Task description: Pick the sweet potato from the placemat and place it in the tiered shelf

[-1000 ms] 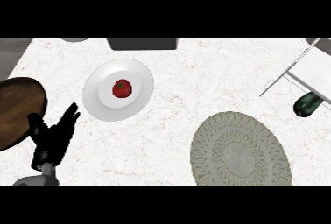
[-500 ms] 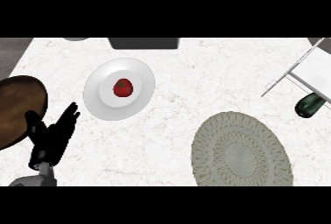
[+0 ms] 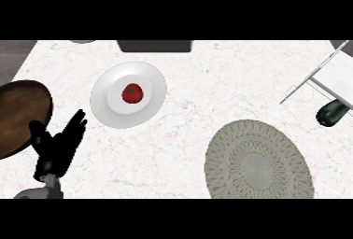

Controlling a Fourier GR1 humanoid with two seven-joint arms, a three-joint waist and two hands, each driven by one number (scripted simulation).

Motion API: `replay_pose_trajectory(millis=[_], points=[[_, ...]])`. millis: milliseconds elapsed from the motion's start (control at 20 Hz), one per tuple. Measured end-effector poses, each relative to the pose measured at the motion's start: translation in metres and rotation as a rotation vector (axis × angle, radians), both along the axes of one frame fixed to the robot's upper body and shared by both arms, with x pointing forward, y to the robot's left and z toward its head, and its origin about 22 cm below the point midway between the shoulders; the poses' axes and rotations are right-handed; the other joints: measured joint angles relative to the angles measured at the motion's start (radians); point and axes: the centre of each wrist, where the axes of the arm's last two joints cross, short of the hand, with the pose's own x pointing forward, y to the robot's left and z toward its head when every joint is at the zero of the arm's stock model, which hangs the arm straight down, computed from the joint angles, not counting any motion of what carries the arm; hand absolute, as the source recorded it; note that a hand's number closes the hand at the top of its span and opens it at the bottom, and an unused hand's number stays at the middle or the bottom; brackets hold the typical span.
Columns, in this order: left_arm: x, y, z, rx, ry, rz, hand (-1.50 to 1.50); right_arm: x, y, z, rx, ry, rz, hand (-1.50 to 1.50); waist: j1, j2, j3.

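Note:
The round woven placemat lies at the lower right of the counter with nothing on it. No sweet potato shows in the head view. The tiered shelf, white with thin metal bars, juts in at the right edge. Just below its lower corner is a dark green rounded thing; what it is cannot be made out. My left hand shows at the lower left, open, fingers straight and pointing up the counter, holding nothing. My right hand is out of view.
A white plate left of centre carries a small red fruit. A brown wooden round dish sits at the left edge beside my left hand. A dark tray lies at the back edge.

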Motion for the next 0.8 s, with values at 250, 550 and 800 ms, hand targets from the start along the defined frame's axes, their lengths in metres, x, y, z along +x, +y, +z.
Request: replay_pose_trajectory(millis=[250,550,800], points=[[0.004,-0.002,-0.001,0.006,-0.002,-0.003,0.0,0.008,-0.025,-0.008,0.002,0.009,-0.02,1.5,0.001,0.001,0.0],[0.005,0.001,0.002,0.009,0.005,-0.01,0.0,0.021,-0.045,-0.024,-0.016,-0.001,-0.026,1.5,0.004,0.002,-0.001],[0.006,0.001,-0.001,0.007,-0.001,-0.003,0.0,0.027,-0.051,-0.032,-0.02,-0.019,0.007,1.5,0.002,0.002,-0.001]])
